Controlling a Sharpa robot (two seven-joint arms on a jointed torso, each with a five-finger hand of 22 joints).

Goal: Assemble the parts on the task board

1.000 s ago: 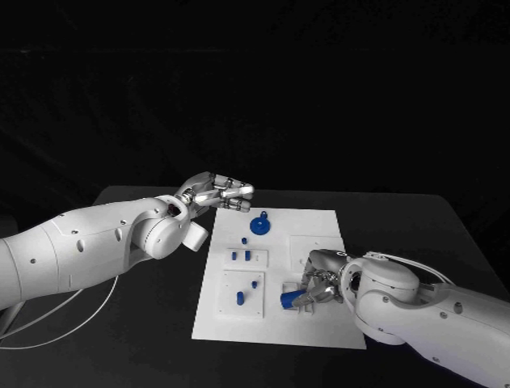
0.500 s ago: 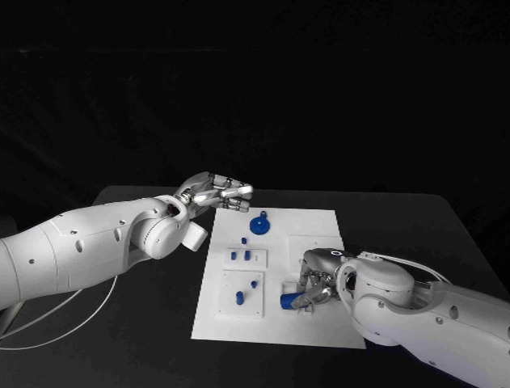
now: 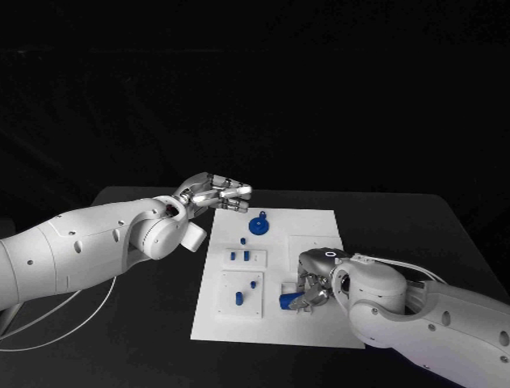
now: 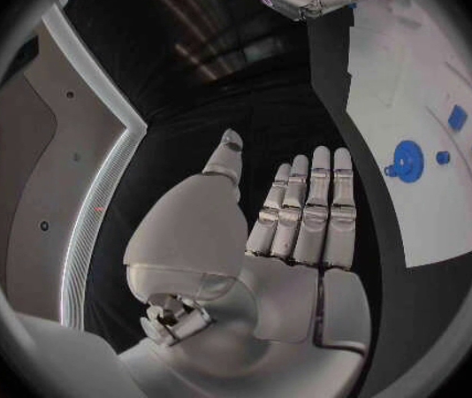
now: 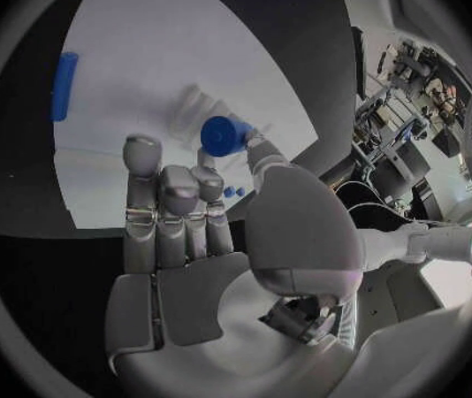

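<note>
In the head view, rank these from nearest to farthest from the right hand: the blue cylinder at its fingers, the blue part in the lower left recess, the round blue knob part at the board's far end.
1. Blue cylinder, at the right hand fingertips, near edge of the task board.
2. Blue part in the lower left recess, just left of the cylinder.
3. Round blue knob part, at the far end, closer to the left hand.
</note>
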